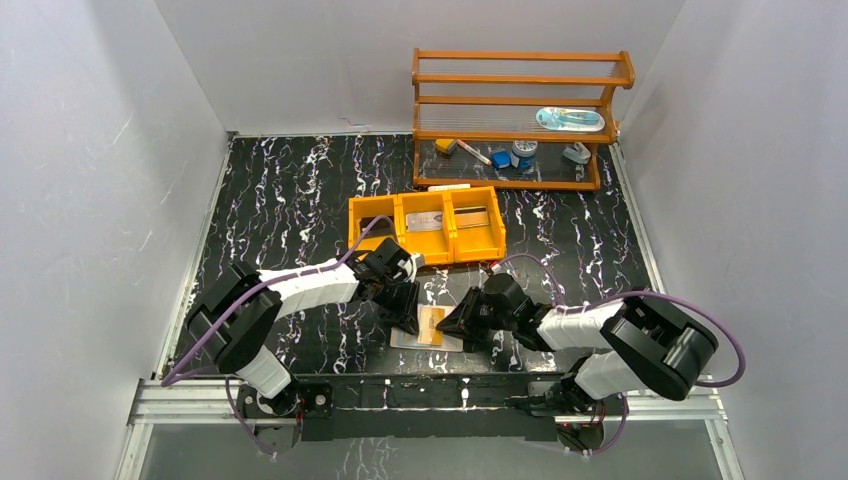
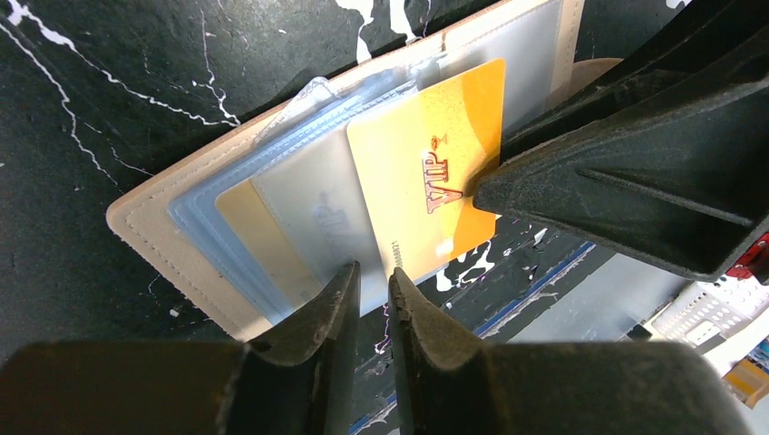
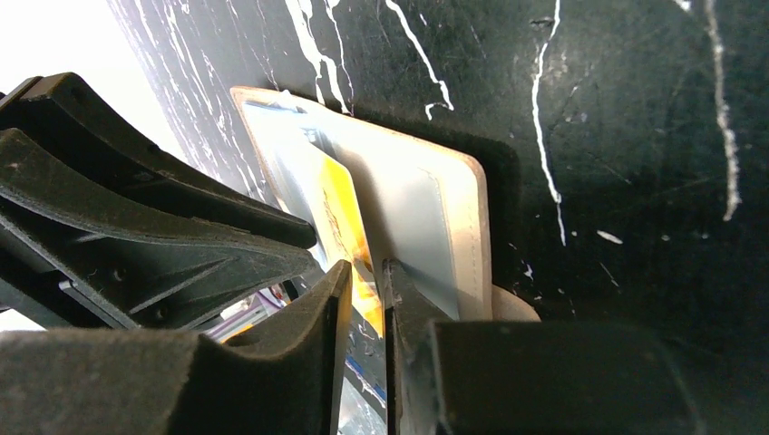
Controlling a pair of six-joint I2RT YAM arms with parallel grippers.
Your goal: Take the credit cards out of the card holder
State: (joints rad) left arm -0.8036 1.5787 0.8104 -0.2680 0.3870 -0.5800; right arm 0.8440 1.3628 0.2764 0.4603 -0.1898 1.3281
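Observation:
The card holder lies open on the black marbled table near the front edge, with a tan rim and clear sleeves. An orange "VIP" credit card sticks halfway out of a sleeve, and it also shows in the top view and the right wrist view. A tan card and a greyish card sit in the sleeves. My right gripper is shut on the orange card's edge. My left gripper is partly shut, with its tips at the holder's near edge and part of the holder seen between them.
An orange three-compartment tray stands just behind the holder. A wooden shelf with small items stands at the back right. The metal front rail runs close below the holder. White walls close in both sides.

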